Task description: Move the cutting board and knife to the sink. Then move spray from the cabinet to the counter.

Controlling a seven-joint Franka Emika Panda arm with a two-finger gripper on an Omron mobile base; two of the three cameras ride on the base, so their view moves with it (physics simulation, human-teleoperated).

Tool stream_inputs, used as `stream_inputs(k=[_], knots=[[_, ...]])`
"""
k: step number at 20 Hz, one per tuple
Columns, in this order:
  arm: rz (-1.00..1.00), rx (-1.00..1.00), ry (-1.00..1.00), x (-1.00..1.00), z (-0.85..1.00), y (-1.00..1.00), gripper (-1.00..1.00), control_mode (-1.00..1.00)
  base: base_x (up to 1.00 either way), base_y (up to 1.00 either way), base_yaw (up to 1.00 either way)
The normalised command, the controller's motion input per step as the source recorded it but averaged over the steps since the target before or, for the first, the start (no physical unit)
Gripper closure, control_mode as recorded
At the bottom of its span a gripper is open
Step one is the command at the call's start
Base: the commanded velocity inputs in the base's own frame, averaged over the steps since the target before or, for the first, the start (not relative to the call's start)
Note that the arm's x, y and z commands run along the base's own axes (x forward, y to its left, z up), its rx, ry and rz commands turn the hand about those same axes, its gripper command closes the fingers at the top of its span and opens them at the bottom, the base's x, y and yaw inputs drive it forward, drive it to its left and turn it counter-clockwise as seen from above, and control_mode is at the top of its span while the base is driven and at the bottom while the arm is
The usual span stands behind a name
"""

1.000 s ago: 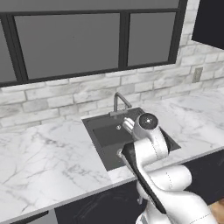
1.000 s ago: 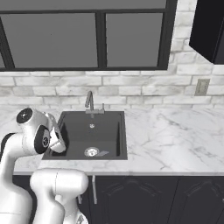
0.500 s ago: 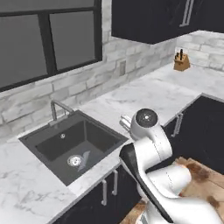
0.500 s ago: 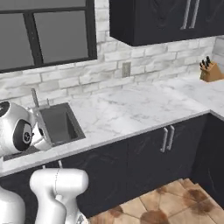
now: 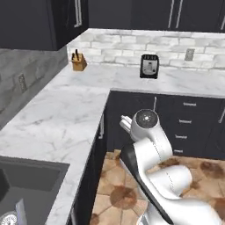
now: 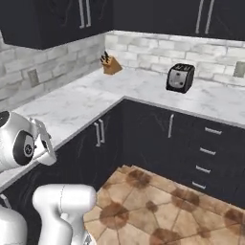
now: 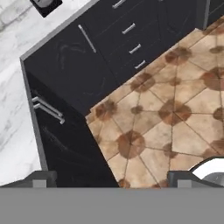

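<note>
Sink (image 5: 26, 184) sits at our far left, set into the marble counter (image 5: 57, 114); rightward stand a knife block (image 5: 78, 61) and a toaster (image 5: 149, 66), no readable labels. Our gripper (image 7: 111, 179) hangs spread wide, empty, over tiled floor (image 7: 166, 109).

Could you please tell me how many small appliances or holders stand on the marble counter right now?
2: a knife block near the corner by the backsplash, and a toaster further right along the back wall. Others may be out of frame.
</note>
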Motion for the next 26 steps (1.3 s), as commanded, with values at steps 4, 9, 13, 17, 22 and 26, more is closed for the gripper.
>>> stream_inputs(k=[4, 9, 13, 17, 22, 26], knots=[[0.00, 0.00, 0.00, 0.00, 0.00, 0.00, -1.00, 1.00, 0.21, -0.61, -0.86], [0.00, 0.00, 0.00, 0.00, 0.00, 0.00, -1.00, 1.00, 0.35, -0.63, -0.81], [0.00, 0.00, 0.00, 0.00, 0.00, 0.00, -1.00, 1.00, 0.74, -0.14, -0.81], [0.00, 0.00, 0.00, 0.00, 0.00, 0.00, -1.00, 1.00, 1.00, 0.00, -0.67], [0.00, 0.00, 0.00, 0.00, 0.00, 0.00, -1.00, 1.00, 1.00, 0.00, -0.45], [0.00, 0.00, 0.00, 0.00, 0.00, 0.00, -1.00, 1.00, 1.00, 0.00, -0.56]])
